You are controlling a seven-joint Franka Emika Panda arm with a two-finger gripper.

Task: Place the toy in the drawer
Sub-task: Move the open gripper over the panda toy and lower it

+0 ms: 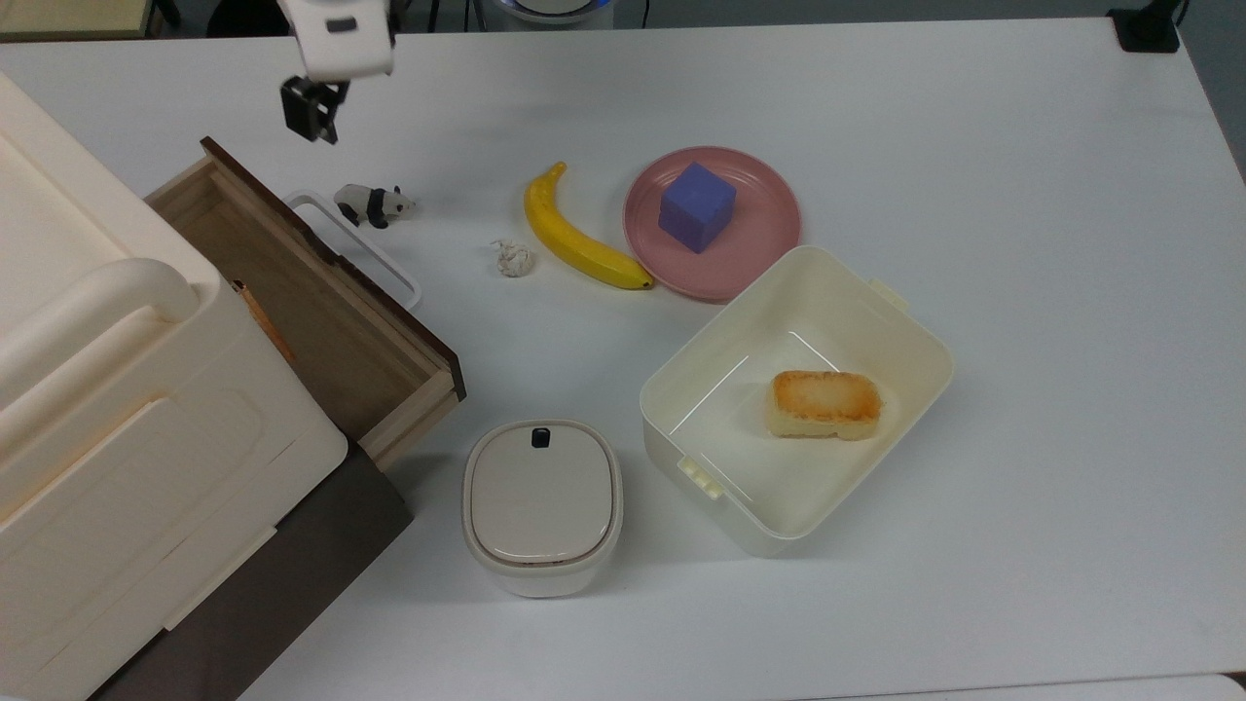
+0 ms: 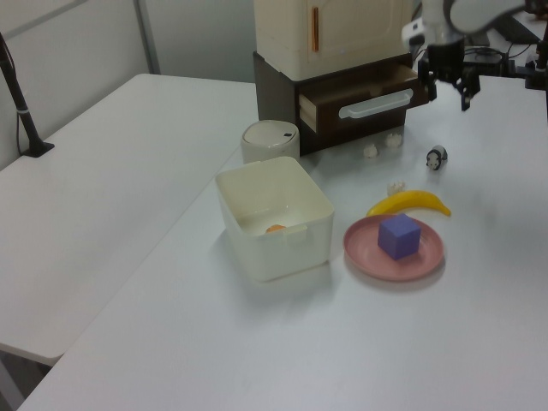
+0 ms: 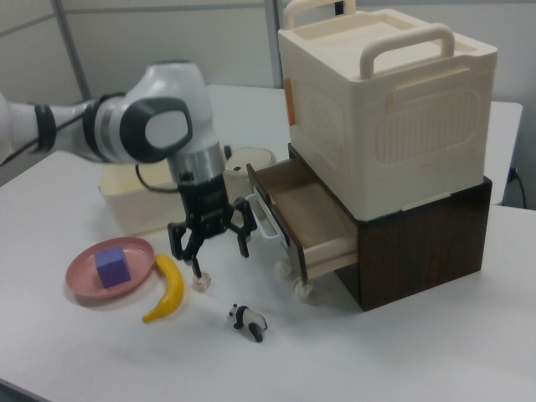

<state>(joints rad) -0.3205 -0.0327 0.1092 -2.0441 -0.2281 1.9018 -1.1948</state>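
The toy, a tiny black-and-white panda, stands on the white table just beyond the white loop handle of the drawer. The drawer is pulled open and its wooden inside is bare. My gripper hangs open above the table, up and left of the panda in the top view, with nothing between its fingers. The left view has the gripper higher than the panda, beside the drawer front. The right view has the gripper hovering behind the panda, in front of the drawer.
A banana, a whitish wad and a pink plate bearing a purple cube lie right of the panda in the top view. A cream tub with a browned block and a lidded pot sit nearer. A cream box tops the cabinet.
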